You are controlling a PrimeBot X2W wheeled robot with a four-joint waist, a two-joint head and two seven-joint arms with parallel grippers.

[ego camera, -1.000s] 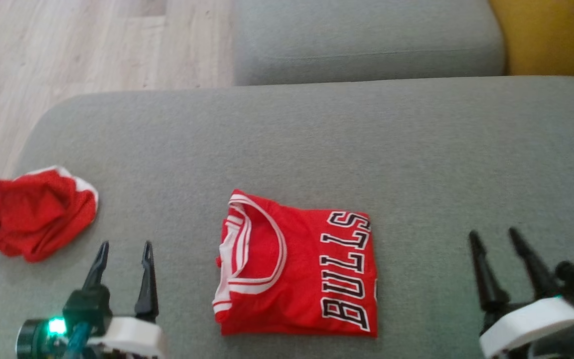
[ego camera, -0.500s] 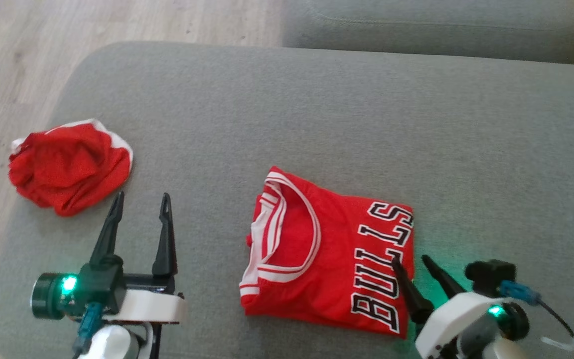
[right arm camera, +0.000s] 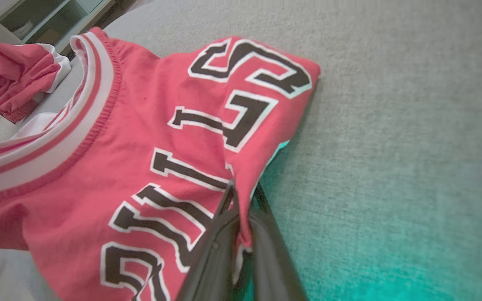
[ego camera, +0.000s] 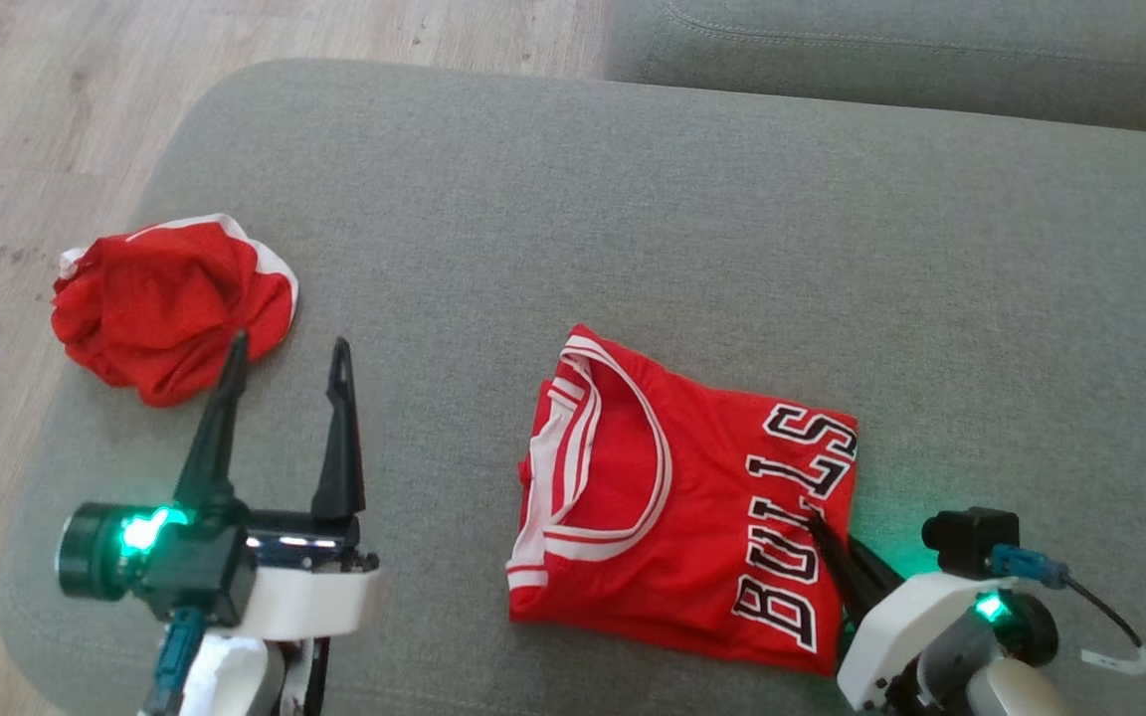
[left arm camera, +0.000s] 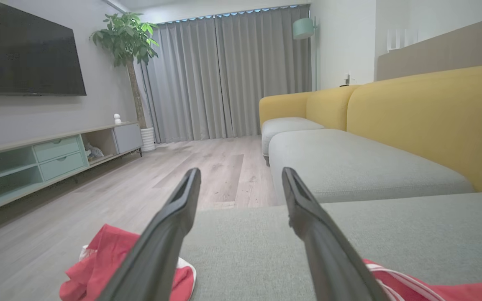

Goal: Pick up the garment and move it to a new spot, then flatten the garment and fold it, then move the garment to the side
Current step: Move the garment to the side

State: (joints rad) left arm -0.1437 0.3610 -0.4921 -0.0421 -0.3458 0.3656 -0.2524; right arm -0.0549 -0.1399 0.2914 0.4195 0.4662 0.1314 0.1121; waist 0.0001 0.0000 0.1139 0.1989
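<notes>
Swung in since a second ago, the right gripper [ego camera: 827, 537] is clamping the right edge of the folded jersey [ego camera: 672, 497] on the grey cushion [ego camera: 633, 199] in the head view, the left gripper [left arm camera: 240, 171] is idling spread in its wrist view, jersey lying to its right, and the right wrist view is showing cloth pinched.

We note soft, even daylight and faint shadows. A green glow tints the grey cushion [right arm camera: 391, 259] in the right wrist view, whose edges appear hazy and soft

The left gripper [ego camera: 289, 343] and right gripper [ego camera: 817, 517] have dark tapered fingers [ego camera: 215, 428], white shells [ego camera: 304, 602], green lights [ego camera: 140, 532] and teal cable plugs [ego camera: 175, 646].
</notes>
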